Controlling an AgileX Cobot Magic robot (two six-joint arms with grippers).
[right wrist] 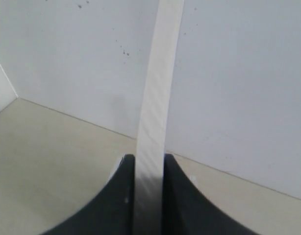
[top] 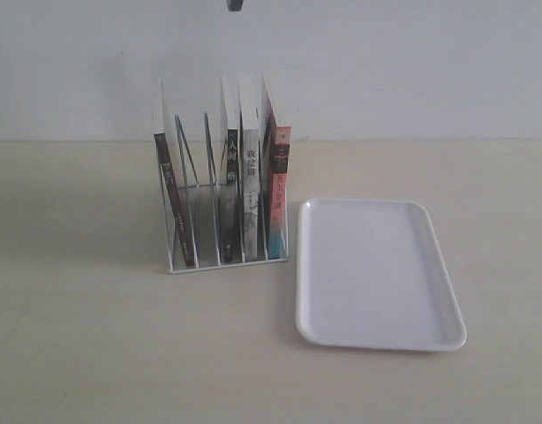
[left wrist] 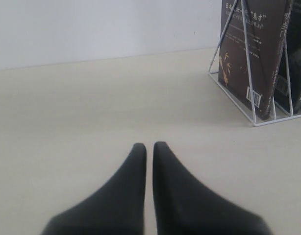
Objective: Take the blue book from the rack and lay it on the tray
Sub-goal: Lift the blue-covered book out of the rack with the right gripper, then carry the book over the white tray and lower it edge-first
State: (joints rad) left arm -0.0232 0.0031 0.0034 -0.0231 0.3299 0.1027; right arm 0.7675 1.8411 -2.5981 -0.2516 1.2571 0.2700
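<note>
My right gripper (right wrist: 149, 159) is shut on a thin book held edge-on. Only its white page edge (right wrist: 158, 88) shows in the wrist view; I take it for the blue book, though no blue cover is visible. Behind it are only wall and tabletop. In the exterior view a dark bit of that book (top: 234, 4) pokes in at the top edge, above the rack (top: 227, 262); no blue spine shows there. The white tray (top: 377, 274) lies flat to the right of the rack, nothing on it. My left gripper (left wrist: 149, 144) is shut and holds nothing, low over the table, left of the rack (left wrist: 248, 98).
In the rack stand a leaning dark maroon book (top: 176, 212), a black-spined book (top: 231, 177), a grey-white-spined book (top: 251, 194) and a pink-and-teal-spined book (top: 278, 194). A white wall runs close behind the table.
</note>
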